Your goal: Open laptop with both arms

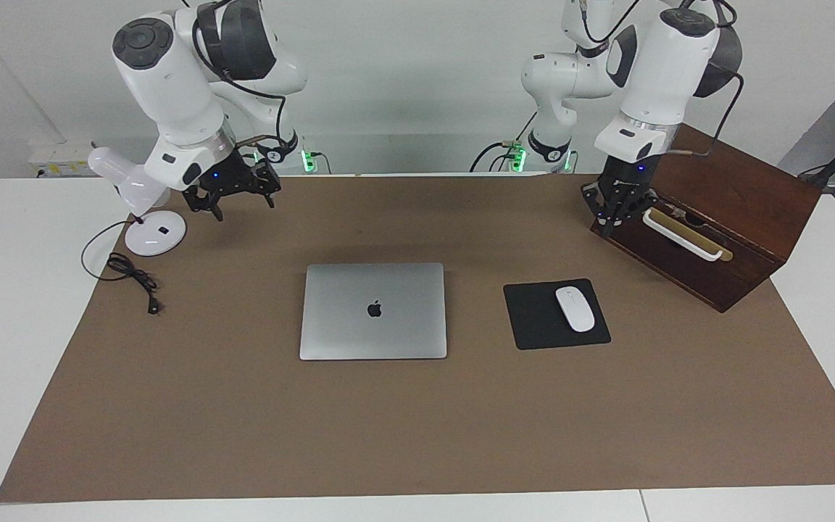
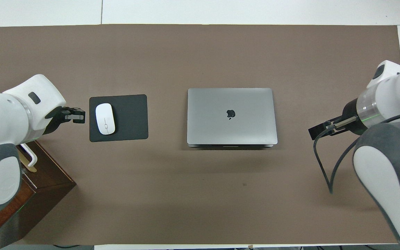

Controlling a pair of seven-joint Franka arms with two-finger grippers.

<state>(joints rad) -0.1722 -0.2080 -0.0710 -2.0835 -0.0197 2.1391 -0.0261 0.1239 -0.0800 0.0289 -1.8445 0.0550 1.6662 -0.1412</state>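
Left gripper (image 1: 618, 210) hangs in the air at the corner of the wooden box (image 1: 740, 217), by its white handle (image 1: 682, 235); I cannot tell whether it is spread or pressed together. Right gripper (image 1: 233, 190) hangs above the brown mat (image 1: 417, 420) beside the white desk lamp (image 1: 143, 199); it is spread open. Neither touches anything. The laptop (image 1: 373, 311) lies shut, logo up, flat on the mat at mid-table (image 1: 4, 304), well apart from both. Beside it, toward the left arm's end, a white mouse (image 1: 575, 309) sits on a black mouse pad (image 1: 533, 319).
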